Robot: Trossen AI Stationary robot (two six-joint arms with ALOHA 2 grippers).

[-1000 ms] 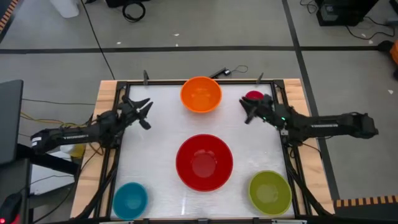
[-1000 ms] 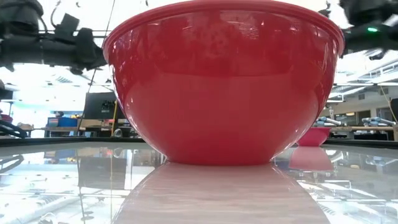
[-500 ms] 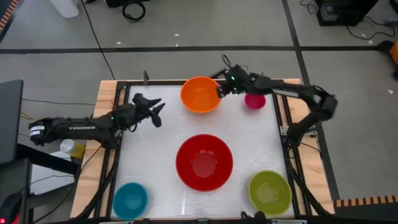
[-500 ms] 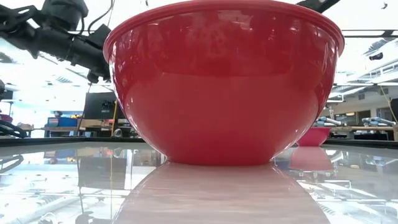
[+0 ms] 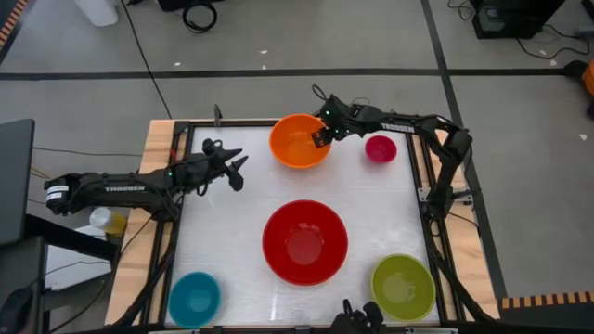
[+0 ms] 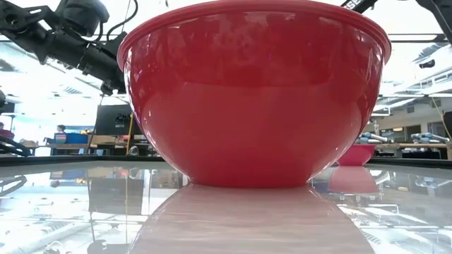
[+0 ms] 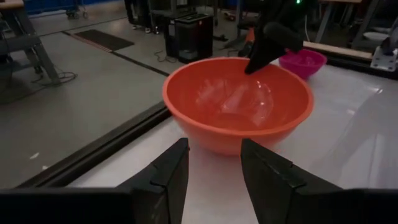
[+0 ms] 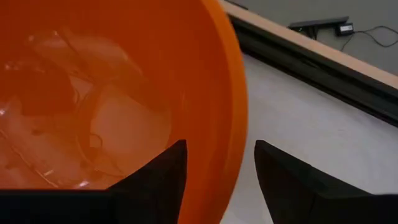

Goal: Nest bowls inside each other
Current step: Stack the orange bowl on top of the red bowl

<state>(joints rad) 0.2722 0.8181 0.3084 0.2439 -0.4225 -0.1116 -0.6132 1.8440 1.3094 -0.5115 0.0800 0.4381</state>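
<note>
An orange bowl [image 5: 300, 141] stands on its base at the table's far edge, with a small magenta-pink bowl [image 5: 380, 148] to its right. The large red bowl [image 5: 304, 241] sits in the middle. The yellow-green bowl [image 5: 403, 286] stands at the near right and the blue bowl [image 5: 195, 297] at the near left. My right gripper [image 5: 320, 138] is open and tipped down over the orange bowl's right rim [image 8: 239, 118]; one finger stands inside the rim and one outside. My left gripper [image 5: 238, 167] is open above the table, left of the orange bowl [image 7: 239, 102], and points at it.
A black frame [image 5: 176, 186] runs round the white table top. In the low view the red bowl [image 6: 254, 92] fills most of the picture, with the magenta-pink bowl [image 6: 357, 154] behind it on the right. Bare table lies between the red bowl and the two far bowls.
My right gripper has swung from beside the magenta-pink bowl toward the table's left and far edge, tipping downward, and now straddles the orange bowl's right rim. My left gripper has moved a little toward the orange bowl. No bowl has moved.
</note>
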